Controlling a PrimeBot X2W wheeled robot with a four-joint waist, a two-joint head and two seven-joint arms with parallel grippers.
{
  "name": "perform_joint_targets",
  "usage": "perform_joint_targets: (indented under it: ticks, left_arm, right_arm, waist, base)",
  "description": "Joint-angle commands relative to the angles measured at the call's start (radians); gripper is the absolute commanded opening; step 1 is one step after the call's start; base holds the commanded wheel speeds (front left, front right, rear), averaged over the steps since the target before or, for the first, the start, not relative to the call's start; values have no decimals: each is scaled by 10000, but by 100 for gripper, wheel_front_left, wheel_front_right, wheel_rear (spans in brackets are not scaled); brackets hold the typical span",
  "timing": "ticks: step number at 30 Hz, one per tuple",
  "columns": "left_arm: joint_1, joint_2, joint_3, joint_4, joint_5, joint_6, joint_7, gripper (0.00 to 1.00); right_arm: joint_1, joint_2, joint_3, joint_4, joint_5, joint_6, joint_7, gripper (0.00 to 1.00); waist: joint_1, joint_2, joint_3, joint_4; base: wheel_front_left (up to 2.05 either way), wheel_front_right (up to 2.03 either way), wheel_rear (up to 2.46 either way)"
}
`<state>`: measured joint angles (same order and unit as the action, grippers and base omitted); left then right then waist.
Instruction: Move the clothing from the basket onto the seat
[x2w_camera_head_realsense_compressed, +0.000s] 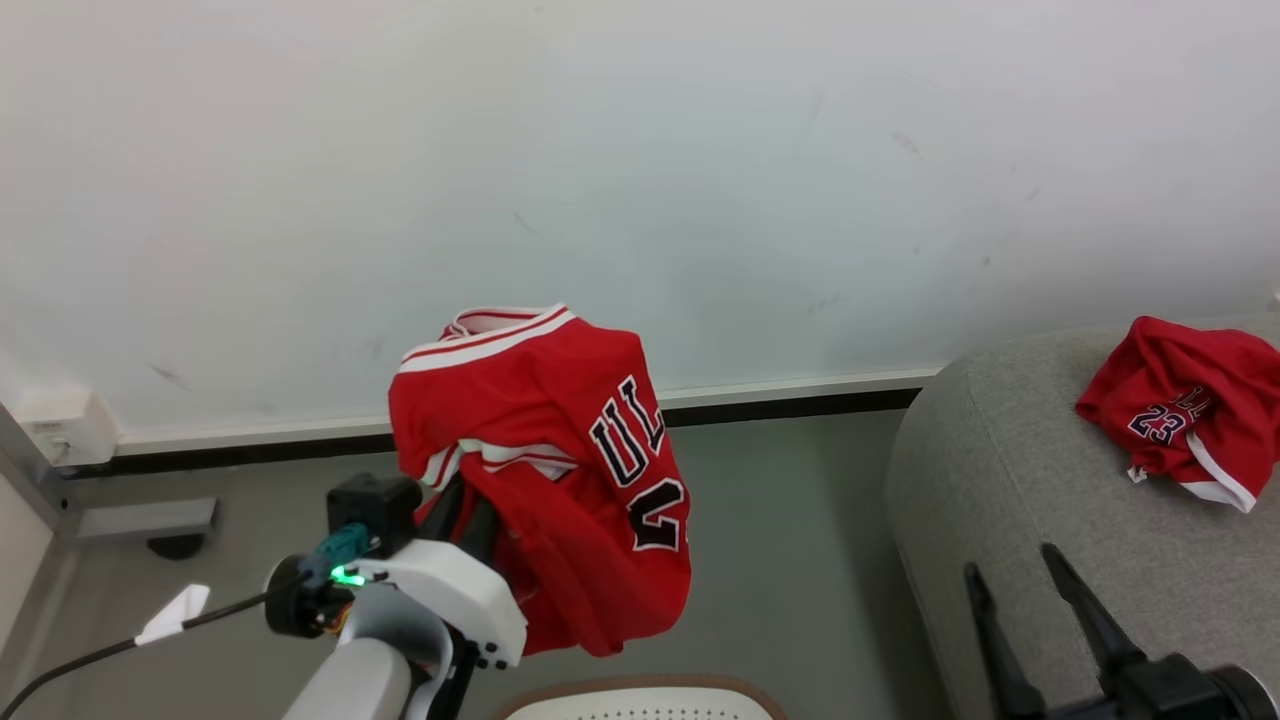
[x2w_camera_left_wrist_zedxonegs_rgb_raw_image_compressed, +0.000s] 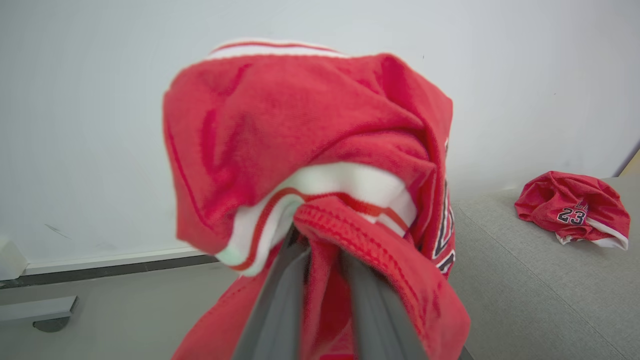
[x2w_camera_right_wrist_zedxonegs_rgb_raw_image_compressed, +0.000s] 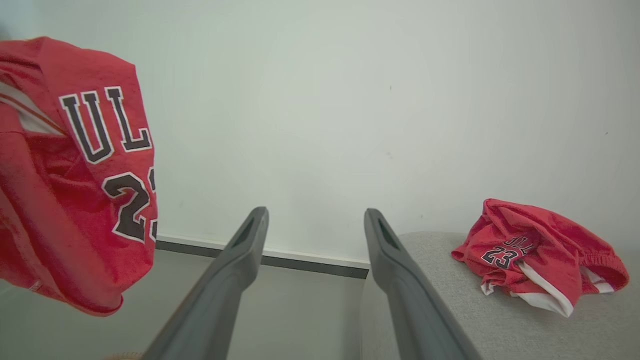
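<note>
The left gripper (x2w_camera_head_realsense_compressed: 466, 515) is nearly closed, its two dark fingers (x2w_camera_left_wrist_zedxonegs_rgb_raw_image_compressed: 280, 305) pinched into a fold of the red jersey (x2w_camera_head_realsense_compressed: 560, 470) by the white trim. It holds the jersey in the air above the basket (x2w_camera_head_realsense_compressed: 640, 690), whose brown rim shows at the near edge, left of the seat (x2w_camera_head_realsense_compressed: 1000, 470). The right gripper (x2w_camera_head_realsense_compressed: 1012, 562) is spread wide and empty over the seat's near left part. A second red garment (x2w_camera_head_realsense_compressed: 1185, 410) lies crumpled at the seat's far right. The jersey drapes over the fingers in loose folds. I judge it light, limp and a little slick, so it may swing or slip from a thin pinch. A bunched fold or the thicker trimmed hem looks like the surest hold.
</note>
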<state>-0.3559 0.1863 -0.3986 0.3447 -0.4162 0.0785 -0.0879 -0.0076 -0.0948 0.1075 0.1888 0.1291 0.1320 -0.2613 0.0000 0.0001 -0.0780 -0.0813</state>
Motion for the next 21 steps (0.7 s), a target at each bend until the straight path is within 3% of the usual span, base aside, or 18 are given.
perform_joint_targets:
  ticks: [1, 11, 21]
  left_arm:
    - [-131, 15, -20, -84, 84, -32, 42, 0]
    - [-404, -332, -607, -384, 155, -219, 279, 0]
    - [-650, -703, -1361, -488, 272, -521, 482, 0]
  right_arm:
    - [-259, -169, 223, -21, 157, -23, -25, 100]
    - [-2866, -1539, 3700, 1256, 1976, -23, 399, 100]
    - [-5542, -2563, 7789, 2465, 5478, -25, 846, 100]
  waist:
    - [0, -1, 25, 4]
    - [0, -1, 169, 285]
    - [0, -1, 231, 800]
  base:
    - [0, 0, 0]
    - [0, 0, 0]
    - [0, 0, 0]
